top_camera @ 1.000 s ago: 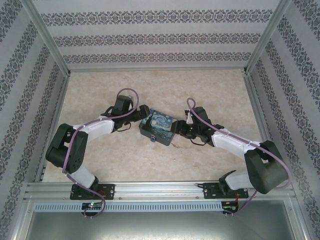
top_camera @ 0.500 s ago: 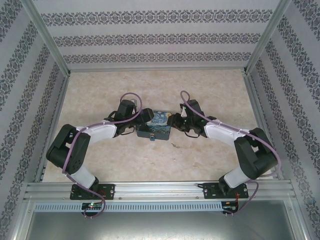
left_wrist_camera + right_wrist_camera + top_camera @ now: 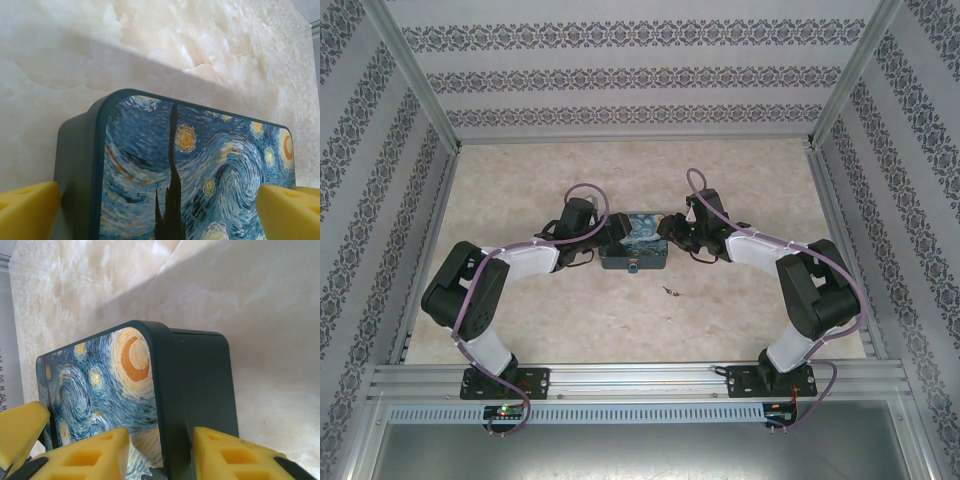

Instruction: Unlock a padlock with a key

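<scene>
A dark box (image 3: 633, 243) with a swirling blue night-sky painting on its lid sits mid-table. A small blue padlock (image 3: 633, 268) hangs at its front wall. The key (image 3: 670, 291) lies loose on the table, in front of the box and slightly right. My left gripper (image 3: 609, 235) is wide open at the box's left end; its yellow fingers (image 3: 27, 210) stand on either side of the lid (image 3: 200, 165). My right gripper (image 3: 669, 228) is at the right end, partly open. One of its fingers (image 3: 87, 455) lies over the lid (image 3: 100, 380) and the other is against the dark end wall (image 3: 207, 385).
The marble-patterned tabletop (image 3: 740, 310) is bounded by a metal frame and patterned walls on three sides. Both arms fold inward toward the box, their cables (image 3: 585, 190) looping above them. Bare table lies behind the box and to both sides.
The box has been turned square to the front and shifted back a little. Both grippers moved with it, the right arm swinging in and back. The key stayed put.
</scene>
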`<state>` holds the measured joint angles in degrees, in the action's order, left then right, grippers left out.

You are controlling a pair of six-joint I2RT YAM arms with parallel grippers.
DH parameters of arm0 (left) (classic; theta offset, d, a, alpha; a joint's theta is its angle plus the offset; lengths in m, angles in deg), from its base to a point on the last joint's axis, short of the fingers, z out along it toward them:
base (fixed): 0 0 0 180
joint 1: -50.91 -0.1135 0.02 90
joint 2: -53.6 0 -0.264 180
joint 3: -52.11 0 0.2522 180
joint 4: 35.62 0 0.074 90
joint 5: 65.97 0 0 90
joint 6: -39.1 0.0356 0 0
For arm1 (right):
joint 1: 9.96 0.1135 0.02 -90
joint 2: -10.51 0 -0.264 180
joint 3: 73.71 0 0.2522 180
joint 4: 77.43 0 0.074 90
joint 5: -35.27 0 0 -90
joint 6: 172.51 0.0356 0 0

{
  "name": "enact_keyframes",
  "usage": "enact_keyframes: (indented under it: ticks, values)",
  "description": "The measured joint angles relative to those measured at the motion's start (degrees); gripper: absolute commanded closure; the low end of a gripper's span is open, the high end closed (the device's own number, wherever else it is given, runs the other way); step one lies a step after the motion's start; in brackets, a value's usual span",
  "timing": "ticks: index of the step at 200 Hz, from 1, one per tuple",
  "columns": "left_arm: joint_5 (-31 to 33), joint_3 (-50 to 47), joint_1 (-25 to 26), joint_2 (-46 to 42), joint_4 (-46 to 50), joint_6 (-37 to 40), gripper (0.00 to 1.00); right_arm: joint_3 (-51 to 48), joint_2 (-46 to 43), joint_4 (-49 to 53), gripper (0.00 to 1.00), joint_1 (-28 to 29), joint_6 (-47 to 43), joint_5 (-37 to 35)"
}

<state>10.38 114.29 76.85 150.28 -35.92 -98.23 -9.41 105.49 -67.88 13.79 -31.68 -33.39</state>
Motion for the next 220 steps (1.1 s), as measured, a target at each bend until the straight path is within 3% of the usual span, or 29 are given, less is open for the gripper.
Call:
enact_keyframes:
  ticks: [17,36,101,152,220]
  values:
    - [0.63,0.0,0.24,0.0,-0.02,-0.15,0.01,-0.44,-0.92,-0.17,0.34,-0.68,0.28,0.37]
    - [2.16,0.0,0.31,-0.28,0.26,-0.15,0.01,-2.14,-4.81,0.22,0.28,-2.05,-0.15,0.61]
    - [4.33,-0.76,-3.61,-7.17,3.34,-0.11,0.01,-10.51,-21.46,6.4,0.3,-4.09,-7.82,0.63]
    - [1.81,-8.85,-3.39,-18.25,4.92,-2.1,0.01,-16.46,-20.13,12.07,0.36,-0.13,-14.58,0.61]
    - [0.76,-14.64,-0.74,-22.77,5.95,-5.46,0.01,-15.21,-11.19,11.76,0.43,5.57,-17.18,-1.2]
